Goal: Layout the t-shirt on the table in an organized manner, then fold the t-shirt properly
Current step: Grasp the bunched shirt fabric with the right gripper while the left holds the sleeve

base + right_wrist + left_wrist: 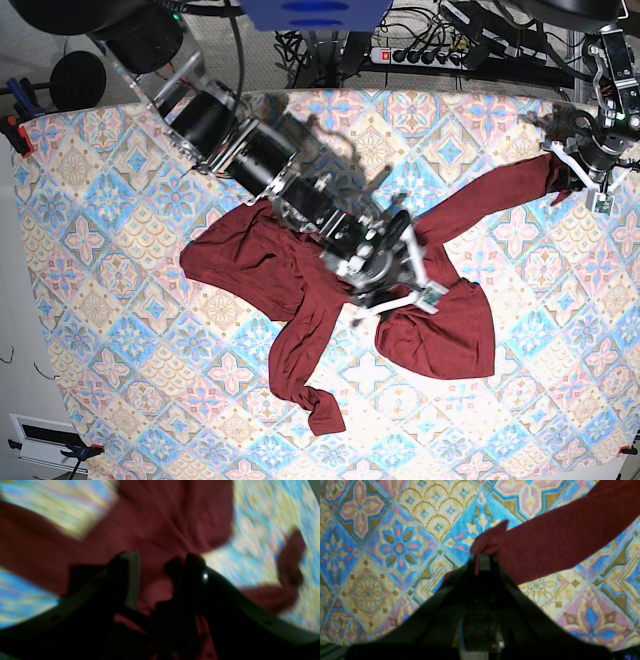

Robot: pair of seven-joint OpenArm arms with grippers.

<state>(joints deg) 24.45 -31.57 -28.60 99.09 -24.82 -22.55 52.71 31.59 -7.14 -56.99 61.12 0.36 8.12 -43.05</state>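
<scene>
Your dark maroon long-sleeved soft t-shirt (300,270) lies crumpled mid-way across the pastel blue, pink and cream floral tile-patterned table (120,300), one sleeve stretched toward the far right edge. Your left gripper (483,561) is pinched tight on that sleeve's cuff. Your right gripper (160,570) sits over the shirt body, fingers spread, fabric between them; blur hides contact.

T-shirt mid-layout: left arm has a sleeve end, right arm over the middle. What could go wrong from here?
1. The left gripper is shut on only the tip of the sleeve cuff; a harder pull may slip it free.
2. The right gripper has its jaws apart over the bunched middle of the t-shirt; closing there may catch several layers.
3. The other sleeve lies curled on the table; dragging could twist it further.
</scene>
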